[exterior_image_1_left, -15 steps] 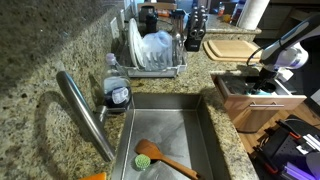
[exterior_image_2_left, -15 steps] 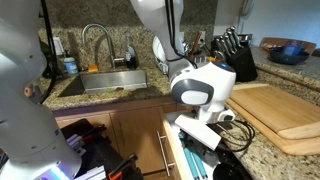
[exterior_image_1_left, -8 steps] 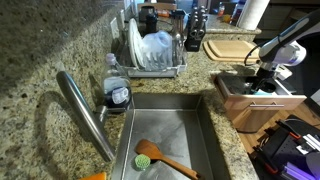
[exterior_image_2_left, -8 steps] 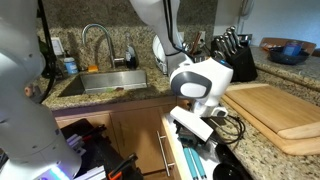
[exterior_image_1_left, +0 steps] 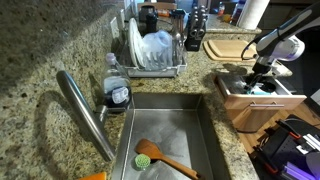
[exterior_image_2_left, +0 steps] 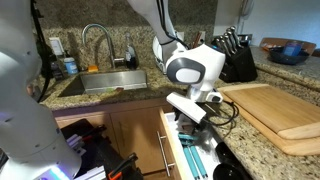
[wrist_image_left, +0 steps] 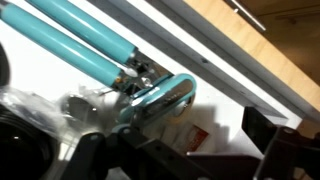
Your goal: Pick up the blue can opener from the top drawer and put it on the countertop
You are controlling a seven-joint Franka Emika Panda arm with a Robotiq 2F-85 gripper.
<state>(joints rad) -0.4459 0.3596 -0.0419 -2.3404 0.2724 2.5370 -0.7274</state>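
Note:
The blue can opener (wrist_image_left: 110, 55) lies in the open top drawer (wrist_image_left: 250, 95), its teal handles pointing to the upper left and its metal head close to the camera. In both exterior views it is a teal glimpse (exterior_image_1_left: 263, 89) (exterior_image_2_left: 192, 160) in the drawer (exterior_image_1_left: 285, 96) (exterior_image_2_left: 170, 150). My gripper (wrist_image_left: 190, 155) hangs over the drawer's pale floor with its dark fingers wide apart, and the opener's head is just beside them, not between them. From outside, the gripper (exterior_image_1_left: 258, 80) (exterior_image_2_left: 196, 125) points down into the drawer. The granite countertop (exterior_image_1_left: 40, 60) (exterior_image_2_left: 268, 162) surrounds the drawer.
A wooden cutting board (exterior_image_1_left: 232, 47) (exterior_image_2_left: 275, 110) lies on the counter right behind the drawer. The steel sink (exterior_image_1_left: 195, 125) holds a wooden spoon and a green scrub brush. A dish rack (exterior_image_1_left: 150, 50), faucet (exterior_image_1_left: 85, 110) and knife block (exterior_image_2_left: 235, 55) stand around.
The wrist and arm have shifted up and back toward the counter over the drawer. The can opener stays in the drawer.

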